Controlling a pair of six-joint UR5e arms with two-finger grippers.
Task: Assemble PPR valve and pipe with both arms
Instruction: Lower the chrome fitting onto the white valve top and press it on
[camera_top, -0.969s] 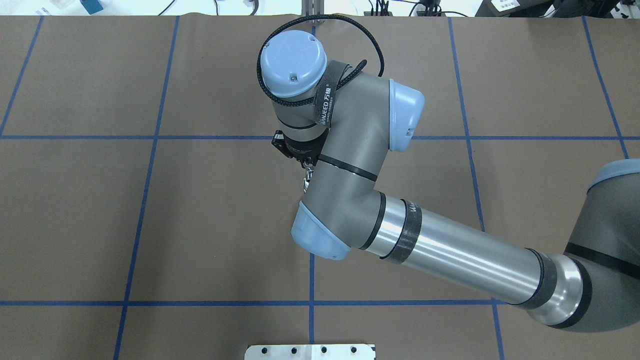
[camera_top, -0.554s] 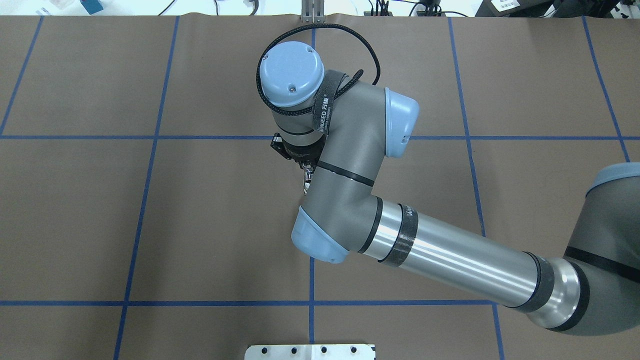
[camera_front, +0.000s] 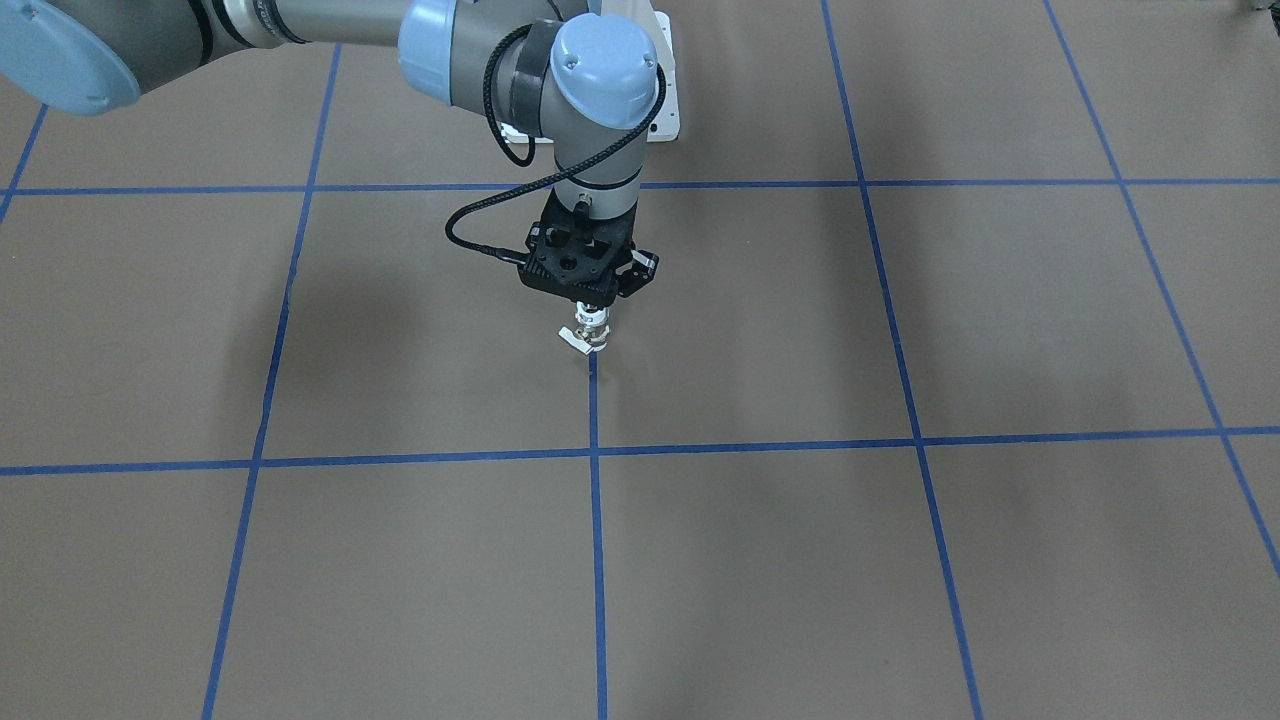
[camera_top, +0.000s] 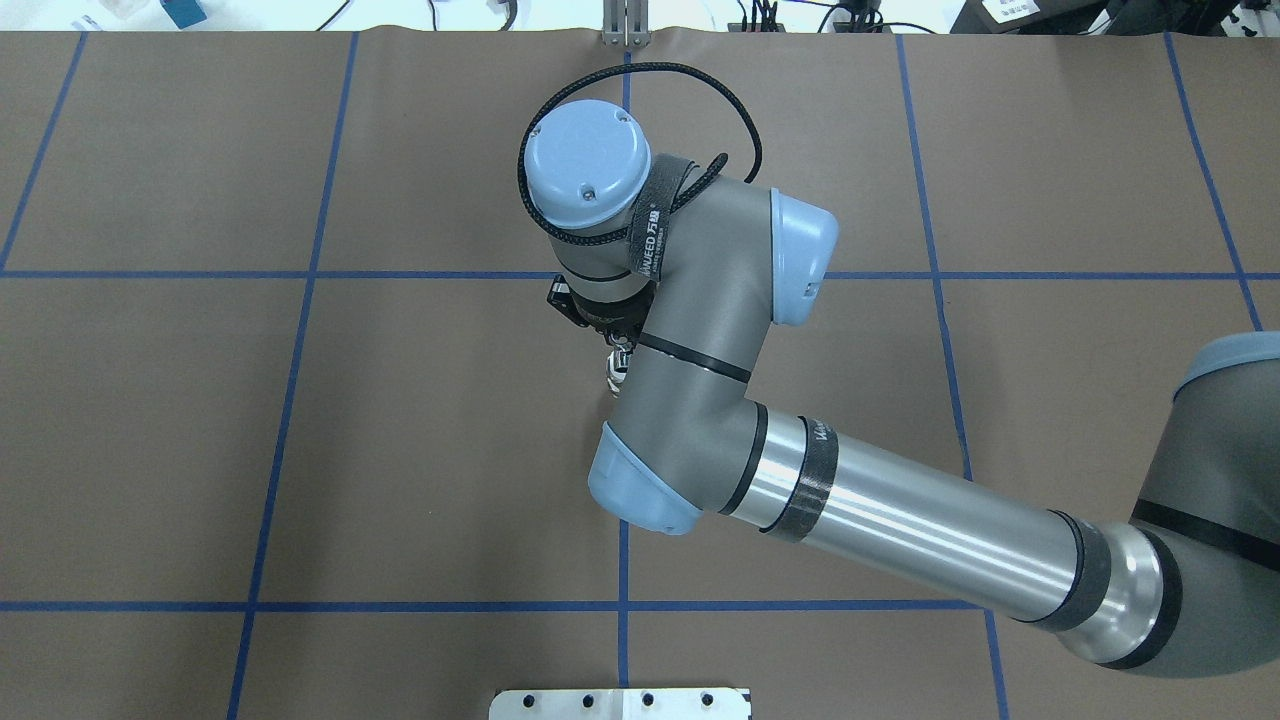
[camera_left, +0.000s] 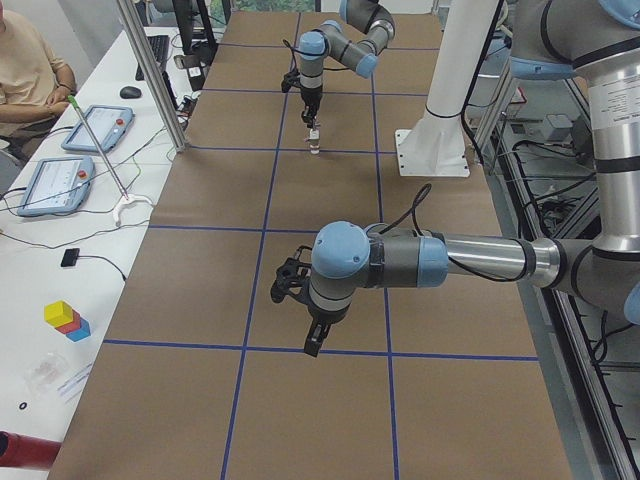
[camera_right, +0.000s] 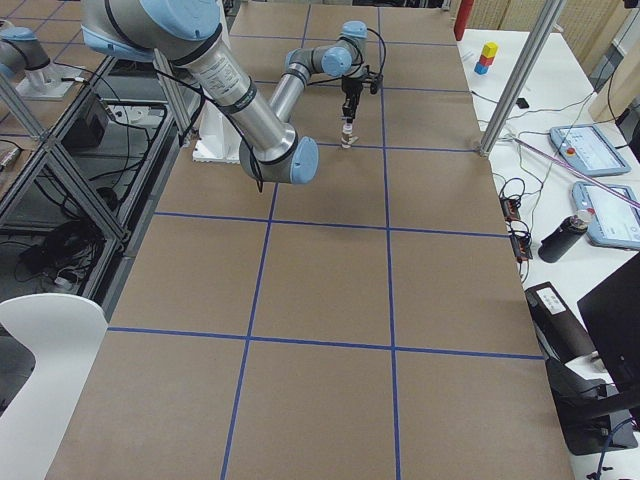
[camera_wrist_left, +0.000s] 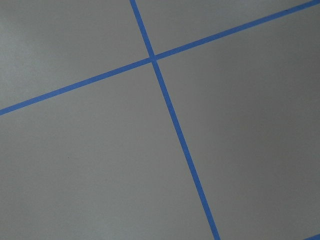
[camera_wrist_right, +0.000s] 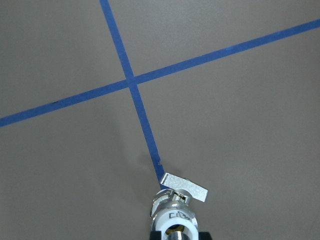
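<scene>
My right gripper (camera_front: 593, 308) points straight down over the middle of the table and is shut on the top of the PPR valve (camera_front: 587, 336). The valve hangs upright, its flat lever (camera_wrist_right: 185, 186) sticking sideways, low over a blue tape line; I cannot tell whether it touches the table. The right wrist view shows its white ring end and silvery middle (camera_wrist_right: 172, 210). It peeks out beside the wrist in the overhead view (camera_top: 617, 371). I cannot pick out the pipe as a separate piece. My left gripper (camera_left: 314, 342) hangs over the table far from the valve; I cannot tell if it is open or shut.
The brown table (camera_front: 900, 560) carries a grid of blue tape lines. The white bolted pedestal (camera_left: 432, 155) stands at the robot's edge of the table. Tablets, cables and a person sit at a side bench (camera_left: 60, 170). The left wrist view shows only the tabletop and tape (camera_wrist_left: 175, 135).
The right wrist has shifted a little toward the robot's side in the overhead view, and its blue cap looks smaller. The valve stays in the gripper, almost in the same spot.
</scene>
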